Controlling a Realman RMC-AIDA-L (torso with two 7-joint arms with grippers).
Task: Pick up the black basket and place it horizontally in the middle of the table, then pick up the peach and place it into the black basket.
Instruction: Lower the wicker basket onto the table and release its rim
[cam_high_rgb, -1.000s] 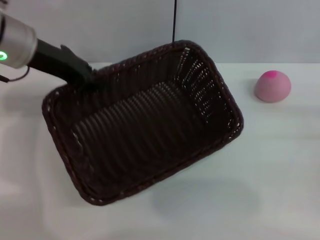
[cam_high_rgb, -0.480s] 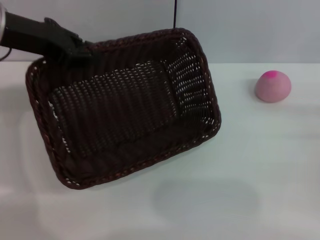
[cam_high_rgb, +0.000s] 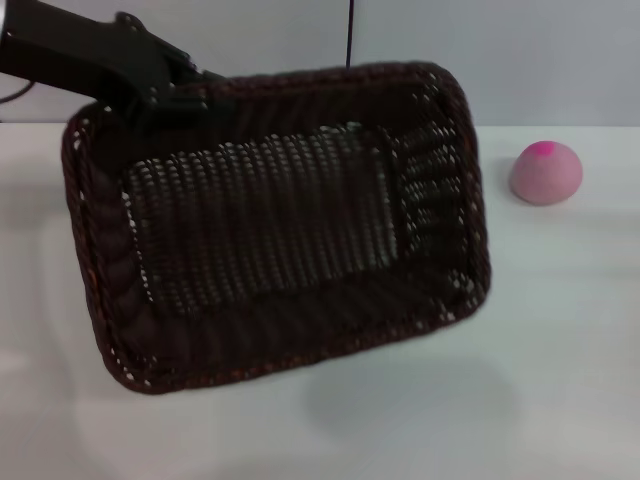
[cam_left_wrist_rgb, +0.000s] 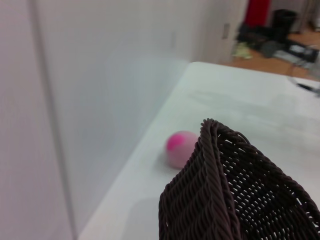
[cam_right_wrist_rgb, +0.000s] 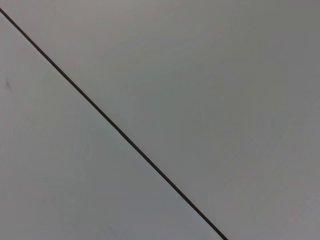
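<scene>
Above the left half of the table (cam_high_rgb: 560, 330), the black basket (cam_high_rgb: 270, 220) hung clear of the surface, tilted so that its open mouth faced the head camera, with its long side running roughly left to right. A soft shadow lay on the white tabletop below and to the right of it. The left gripper (cam_high_rgb: 165, 85) met the basket at the rim of its far left corner; the dark gripper body overlapped the braided edge there, and the basket had no other visible support, so the gripper was closed on that rim. The fingers themselves could not be made out separately against the dark wicker.

Toward the far right corner of the table, the peach (cam_high_rgb: 545, 172) sat on the surface, well apart from the basket, its magenta tip uppermost. The left wrist view showed one rounded corner of the basket (cam_left_wrist_rgb: 225, 200) close to the lens, with the peach (cam_left_wrist_rgb: 180, 148) beyond it on the table (cam_left_wrist_rgb: 240, 95), near the back wall.

The right gripper appeared at the top right of the left wrist view; the right wrist camera showed only a plain grey surface crossed by a thin dark line (cam_right_wrist_rgb: 115, 125).
</scene>
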